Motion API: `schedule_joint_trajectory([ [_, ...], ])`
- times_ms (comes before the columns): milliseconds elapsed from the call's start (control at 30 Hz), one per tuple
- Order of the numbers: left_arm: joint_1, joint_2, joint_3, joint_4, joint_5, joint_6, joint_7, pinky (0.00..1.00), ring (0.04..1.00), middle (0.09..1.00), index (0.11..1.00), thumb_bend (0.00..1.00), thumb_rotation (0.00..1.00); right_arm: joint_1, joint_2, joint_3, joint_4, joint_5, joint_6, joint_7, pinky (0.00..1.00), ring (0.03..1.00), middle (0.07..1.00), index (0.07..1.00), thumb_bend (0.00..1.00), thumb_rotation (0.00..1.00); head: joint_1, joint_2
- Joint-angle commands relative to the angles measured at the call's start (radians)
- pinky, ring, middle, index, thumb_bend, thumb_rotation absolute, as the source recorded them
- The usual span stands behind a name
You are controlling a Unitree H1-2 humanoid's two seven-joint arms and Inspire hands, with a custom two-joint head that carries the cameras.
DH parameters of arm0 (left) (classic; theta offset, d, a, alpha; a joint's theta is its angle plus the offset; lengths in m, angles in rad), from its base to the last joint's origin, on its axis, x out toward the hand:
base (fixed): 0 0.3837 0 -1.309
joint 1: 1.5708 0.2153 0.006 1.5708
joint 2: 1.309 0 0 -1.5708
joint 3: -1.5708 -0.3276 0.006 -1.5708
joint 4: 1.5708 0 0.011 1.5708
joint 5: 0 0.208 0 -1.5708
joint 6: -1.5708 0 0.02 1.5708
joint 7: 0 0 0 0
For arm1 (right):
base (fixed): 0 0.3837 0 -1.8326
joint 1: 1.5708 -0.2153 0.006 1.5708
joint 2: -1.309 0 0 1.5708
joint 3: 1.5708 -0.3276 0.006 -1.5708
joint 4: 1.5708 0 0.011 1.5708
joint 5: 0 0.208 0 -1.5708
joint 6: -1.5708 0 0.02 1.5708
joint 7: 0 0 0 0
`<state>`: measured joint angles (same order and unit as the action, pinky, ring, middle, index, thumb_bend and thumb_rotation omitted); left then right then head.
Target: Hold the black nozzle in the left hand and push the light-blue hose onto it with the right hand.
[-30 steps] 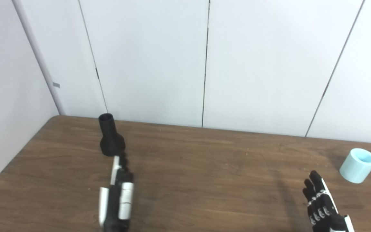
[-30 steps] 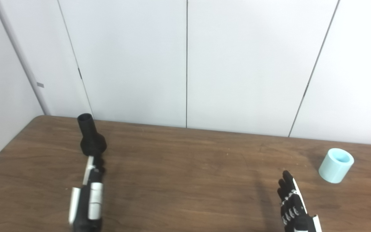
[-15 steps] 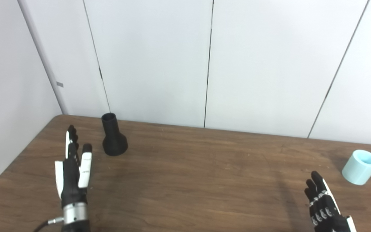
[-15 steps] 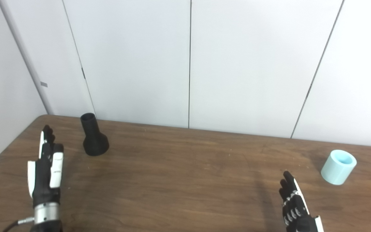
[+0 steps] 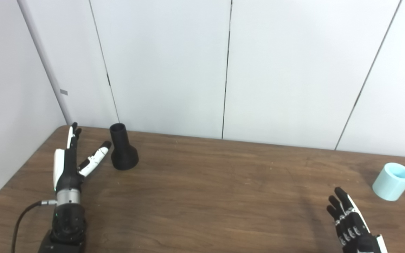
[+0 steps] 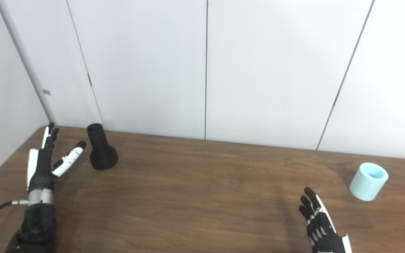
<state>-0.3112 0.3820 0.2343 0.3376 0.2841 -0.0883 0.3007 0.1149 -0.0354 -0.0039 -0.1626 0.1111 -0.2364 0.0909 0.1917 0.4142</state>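
The black nozzle point(image 5: 122, 148) stands upright on its flared base at the back left of the wooden table point(image 5: 216, 182). My left hand point(image 5: 71, 162) is open just to its left, thumb spread toward the nozzle, not touching it. The light-blue hose point(image 5: 392, 181), a short hollow cylinder, stands upright at the far right of the table. My right hand point(image 5: 350, 221) is open, fingers straight, low at the front right, well short and to the left of the hose.
White wall panels point(image 5: 223, 70) rise directly behind the table's back edge, close behind the nozzle. A white wall point(image 5: 5, 105) also borders the table's left side. A thin cable point(image 5: 23, 218) trails from my left wrist.
My left hand swung from in front of the nozzle out to its left side, then reached farther back and spread its thumb. The right hand barely shifted. The camera moved slightly.
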Motion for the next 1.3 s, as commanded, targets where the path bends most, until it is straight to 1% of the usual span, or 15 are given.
schedule_joint_trajectory([
  [0, -0.048, 0.031, -0.023, -0.004, 0.028, 0.02, -0.012, 0.87, 0.924, 0.914, 0.936, 0.73, 0.52, 0.038, 0.008, 0.003, 0.085, 0.004, -0.008, 0.001, 0.94, 0.955, 0.964, 0.914, 0.66, 0.93, -0.001, 0.003],
  [67, -0.055, 0.04, -0.035, 0.012, 0.024, 0.032, -0.022, 0.84, 0.91, 0.896, 0.921, 0.73, 0.5, 0.039, 0.008, 0.004, 0.086, 0.005, -0.007, 0.001, 0.93, 0.951, 0.96, 0.911, 0.67, 0.92, -0.002, 0.003],
  [200, -0.069, 0.046, -0.046, 0.027, 0.01, 0.048, -0.045, 0.82, 0.906, 0.893, 0.918, 0.74, 0.48, 0.041, 0.008, 0.005, 0.084, 0.004, -0.004, 0.001, 0.92, 0.945, 0.955, 0.904, 0.68, 0.9, -0.005, 0.005],
  [367, -0.089, 0.05, -0.052, 0.05, -0.003, 0.04, -0.059, 0.81, 0.891, 0.881, 0.919, 0.75, 0.47, 0.041, 0.007, 0.004, 0.087, 0.002, 0.0, 0.0, 0.91, 0.932, 0.947, 0.898, 0.69, 0.89, -0.009, 0.009],
  [500, -0.106, 0.053, -0.079, 0.075, 0.006, 0.049, -0.068, 0.81, 0.894, 0.882, 0.919, 0.74, 0.46, 0.046, 0.006, 0.006, 0.085, -0.006, 0.001, 0.0, 0.89, 0.915, 0.923, 0.894, 0.7, 0.88, -0.01, 0.009],
  [600, -0.12, 0.058, -0.095, 0.096, 0.007, 0.049, -0.07, 0.82, 0.902, 0.884, 0.915, 0.73, 0.45, 0.048, 0.005, 0.006, 0.082, -0.009, 0.003, 0.0, 0.87, 0.903, 0.9, 0.893, 0.71, 0.88, -0.012, 0.012],
  [700, -0.148, 0.065, -0.106, 0.138, 0.009, 0.045, -0.063, 0.82, 0.906, 0.88, 0.905, 0.71, 0.42, 0.049, 0.001, 0.004, 0.087, -0.007, 0.001, 0.003, 0.87, 0.9, 0.895, 0.891, 0.71, 0.87, -0.015, 0.016],
  [767, -0.164, 0.068, -0.107, 0.164, 0.006, 0.043, -0.058, 0.82, 0.905, 0.877, 0.9, 0.7, 0.41, 0.049, 0.0, 0.005, 0.088, -0.006, 0.001, 0.004, 0.87, 0.9, 0.893, 0.89, 0.71, 0.87, -0.018, 0.019],
  [867, -0.203, 0.066, -0.098, 0.207, -0.009, 0.063, -0.052, 0.81, 0.889, 0.864, 0.871, 0.68, 0.39, 0.052, -0.001, 0.008, 0.083, -0.005, 0.006, 0.007, 0.86, 0.898, 0.889, 0.887, 0.71, 0.87, -0.02, 0.022],
  [933, -0.227, 0.056, -0.087, 0.228, -0.028, 0.069, -0.044, 0.71, 0.811, 0.813, 0.808, 0.7, 0.28, 0.053, -0.003, 0.01, 0.083, 0.0, 0.007, 0.011, 0.86, 0.89, 0.878, 0.887, 0.71, 0.87, -0.021, 0.023],
  [967, -0.234, 0.053, -0.085, 0.234, -0.032, 0.07, -0.04, 0.68, 0.782, 0.788, 0.781, 0.72, 0.24, 0.053, -0.004, 0.011, 0.083, 0.002, 0.008, 0.013, 0.86, 0.888, 0.874, 0.887, 0.71, 0.86, -0.022, 0.023],
  [1033, -0.243, 0.05, -0.091, 0.252, -0.024, 0.066, -0.028, 0.63, 0.738, 0.745, 0.739, 0.75, 0.21, 0.055, -0.006, 0.014, 0.077, 0.006, 0.013, 0.016, 0.86, 0.887, 0.867, 0.886, 0.71, 0.86, -0.025, 0.026],
  [1100, -0.251, 0.052, -0.093, 0.271, -0.03, 0.056, -0.033, 0.61, 0.725, 0.731, 0.723, 0.76, 0.19, 0.058, -0.008, 0.016, 0.071, 0.009, 0.018, 0.019, 0.86, 0.886, 0.865, 0.886, 0.71, 0.86, -0.028, 0.028],
  [1267, -0.269, 0.059, -0.097, 0.315, -0.065, 0.03, -0.063, 0.62, 0.734, 0.747, 0.716, 0.74, 0.14, 0.065, -0.011, 0.024, 0.055, 0.011, 0.027, 0.023, 0.86, 0.883, 0.861, 0.884, 0.72, 0.86, -0.033, 0.032],
])
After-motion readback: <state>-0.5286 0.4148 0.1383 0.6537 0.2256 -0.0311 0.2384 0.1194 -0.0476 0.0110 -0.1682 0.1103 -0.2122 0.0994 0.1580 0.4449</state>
